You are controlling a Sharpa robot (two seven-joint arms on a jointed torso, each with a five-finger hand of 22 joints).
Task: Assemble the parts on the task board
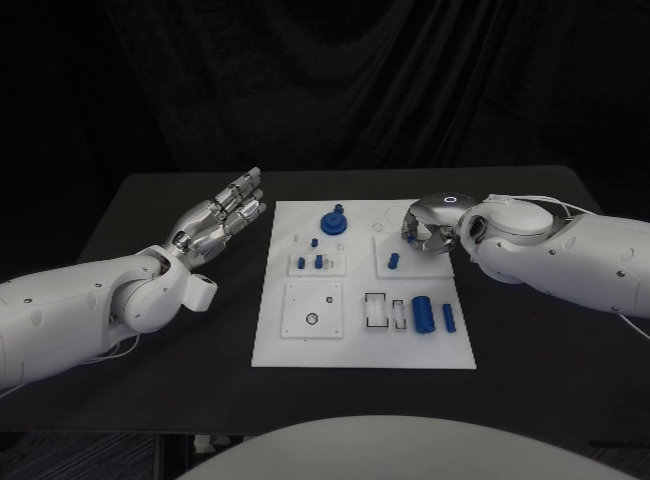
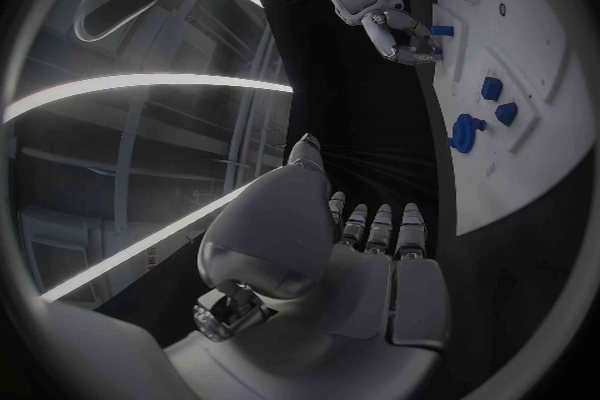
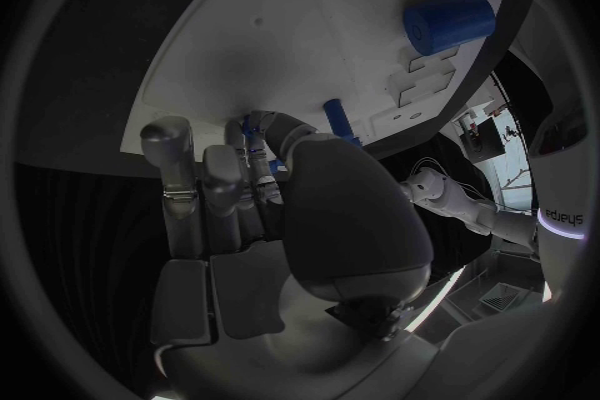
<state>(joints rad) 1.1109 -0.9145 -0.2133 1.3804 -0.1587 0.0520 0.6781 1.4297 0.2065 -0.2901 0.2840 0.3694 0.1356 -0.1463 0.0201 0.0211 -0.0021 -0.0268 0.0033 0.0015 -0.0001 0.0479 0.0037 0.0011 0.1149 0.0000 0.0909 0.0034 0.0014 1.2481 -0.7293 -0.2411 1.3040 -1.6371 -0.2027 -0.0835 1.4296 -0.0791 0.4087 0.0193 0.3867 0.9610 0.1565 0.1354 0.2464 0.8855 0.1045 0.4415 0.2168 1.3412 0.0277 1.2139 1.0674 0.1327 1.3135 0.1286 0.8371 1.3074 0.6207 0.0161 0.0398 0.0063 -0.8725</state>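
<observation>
Black table (image 1: 152,200) carrying white task board (image 1: 311,345); left hand (image 1: 221,215) hovering empty, fingers extended; right hand (image 1: 430,225) pinching small blue part (image 3: 250,130) above board.

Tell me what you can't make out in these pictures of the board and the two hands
- Head view: the right hand curls over the task board at its far right edge; its own fingers hide whether it holds anything.
- Right wrist view: a small blue part sits at the fingertips; pinched or merely near, I cannot tell.
- Head view: the small blue pegs are too small to tell their shapes.
</observation>
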